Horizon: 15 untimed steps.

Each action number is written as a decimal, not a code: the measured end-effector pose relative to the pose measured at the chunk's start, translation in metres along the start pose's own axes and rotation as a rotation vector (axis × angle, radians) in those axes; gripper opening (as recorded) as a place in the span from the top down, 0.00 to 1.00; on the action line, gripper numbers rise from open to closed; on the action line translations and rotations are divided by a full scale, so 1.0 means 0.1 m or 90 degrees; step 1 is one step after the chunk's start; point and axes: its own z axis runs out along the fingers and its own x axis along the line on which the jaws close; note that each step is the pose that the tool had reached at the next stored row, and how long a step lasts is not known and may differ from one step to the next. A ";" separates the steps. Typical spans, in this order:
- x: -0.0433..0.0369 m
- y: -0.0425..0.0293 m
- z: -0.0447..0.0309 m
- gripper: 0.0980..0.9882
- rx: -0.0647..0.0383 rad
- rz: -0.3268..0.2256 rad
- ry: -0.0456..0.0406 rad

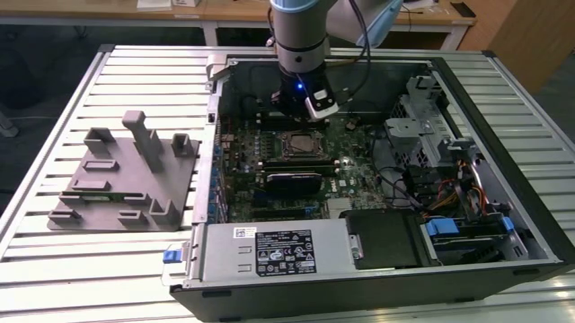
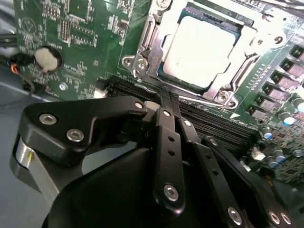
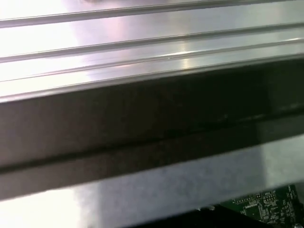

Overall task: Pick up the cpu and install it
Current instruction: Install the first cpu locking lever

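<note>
The cpu (image 2: 204,47) shows its silver top and lies flat inside the metal-framed socket (image 2: 142,61) on the green motherboard (image 2: 85,28). In the exterior view the socket with the cpu (image 1: 301,143) sits mid-board inside the open computer case (image 1: 225,74). My gripper (image 1: 301,113) hangs over the board just behind the socket, toward the case's far wall. In the second wrist view the black fingers (image 2: 164,133) lie together, the gripper (image 2: 166,97) shut with nothing between them, its tip a short way off the socket's edge.
A grey fixture block (image 1: 126,175) stands on the slatted table at the exterior view's left. Memory slots (image 2: 213,123) run beside the socket, and a coin battery (image 2: 47,59) sits on the board. The power supply (image 1: 269,252) and drive cage (image 1: 431,134) crowd the case. The first wrist view faces the case wall (image 3: 152,123).
</note>
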 end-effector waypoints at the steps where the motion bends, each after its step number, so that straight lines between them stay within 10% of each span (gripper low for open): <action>1: 0.001 0.000 0.003 0.99 0.001 0.006 -0.0009; 15: -0.006 0.004 0.046 0.99 0.011 0.094 -0.0135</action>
